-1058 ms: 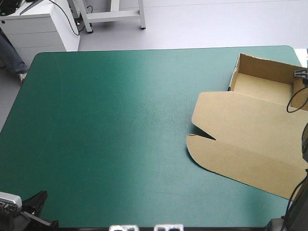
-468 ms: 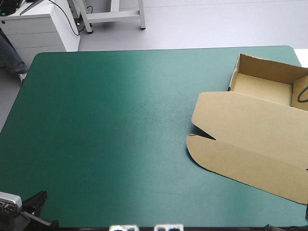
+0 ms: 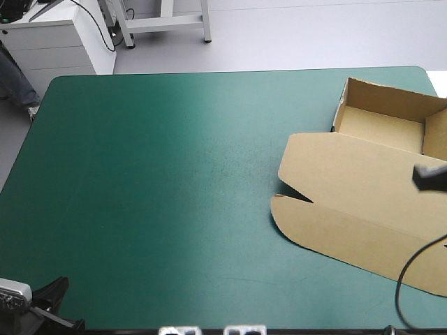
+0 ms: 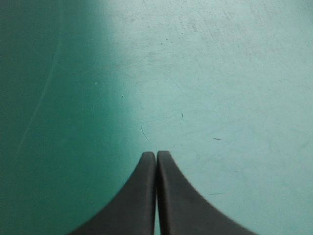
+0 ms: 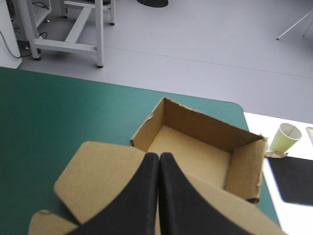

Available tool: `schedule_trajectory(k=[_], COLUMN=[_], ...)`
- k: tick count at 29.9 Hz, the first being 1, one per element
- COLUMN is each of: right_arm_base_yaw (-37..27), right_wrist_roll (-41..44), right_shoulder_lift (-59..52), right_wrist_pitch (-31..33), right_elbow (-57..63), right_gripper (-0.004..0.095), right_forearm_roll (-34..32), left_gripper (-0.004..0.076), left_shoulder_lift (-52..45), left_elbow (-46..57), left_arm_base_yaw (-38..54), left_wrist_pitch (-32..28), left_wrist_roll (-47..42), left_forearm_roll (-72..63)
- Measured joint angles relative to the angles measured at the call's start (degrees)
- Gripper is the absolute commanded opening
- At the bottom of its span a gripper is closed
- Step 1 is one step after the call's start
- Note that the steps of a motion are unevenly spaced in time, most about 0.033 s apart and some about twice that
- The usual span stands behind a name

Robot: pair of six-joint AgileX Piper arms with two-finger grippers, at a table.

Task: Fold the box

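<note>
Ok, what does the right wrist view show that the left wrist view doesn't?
Only the right wrist view: the brown cardboard box, an open tray with its lid flat, ahead of the right gripper, black fingers shut, plus a pale green paper cup beyond the table's right edge. Only the left wrist view: the left gripper, fingers shut, over fine scratches. Both: the teal-green table cover.

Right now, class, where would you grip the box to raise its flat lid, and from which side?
Probably the lid's free edge, from the table's near side: it lies flat, farthest from the hinge at the tray. The shut right tool must open first.
</note>
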Motion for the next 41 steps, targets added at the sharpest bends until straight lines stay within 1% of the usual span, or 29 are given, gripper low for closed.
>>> schedule_trajectory(k=[5,8,13,16,21,27,33,36,41], right_arm_base_yaw=[0.1,1.4,7.6,12.3,19.2,26.0,26.8,26.8,26.8], right_wrist_roll=[-1.7,-2.8,-4.3,-4.5,-2.5,1.6,9.3,13.0,15.6], right_shoulder_lift=[-15.3,-22.6,-29.6,-31.3,-31.6,-34.2,-42.0,-45.5,-47.2], right_wrist_pitch=[-3.6,-6.1,-10.5,-12.7,-14.4,-15.7,-17.9,-19.0,-19.6], right_elbow=[17.5,26.9,40.4,45.5,51.1,56.1,60.8,61.7,62.8], right_gripper=[-0.0018,-0.0017,-0.0012,-0.0012,-0.0012,-0.0012,-0.0012,-0.0012,-0.0012], right_forearm_roll=[5.9,8.7,8.3,4.7,-4.9,-12.0,-18.6,-20.4,-23.5], left_gripper=[-0.0008,-0.0008,-0.0008,-0.0008,-0.0008,-0.0008,-0.0008,-0.0008,-0.0008], left_shoulder_lift=[0.0,0.0,0.0,0.0,0.0,0.0,0.0,0.0,0.0], left_elbow=[0.0,0.0,0.0,0.0,0.0,0.6,1.6,1.6,1.6], left_arm_base_yaw=[0.0,0.0,0.0,0.0,0.0,0.0,0.0,0.0,0.0], left_wrist_pitch=[0.0,0.0,0.0,0.0,0.0,0.0,-1.2,-1.5,-1.7], left_wrist_roll=[0.0,0.0,0.0,0.0,0.0,0.0,0.0,0.0,0.0], left_forearm_roll=[-0.1,0.0,0.0,0.0,-0.1,0.0,0.0,0.0,0.0])
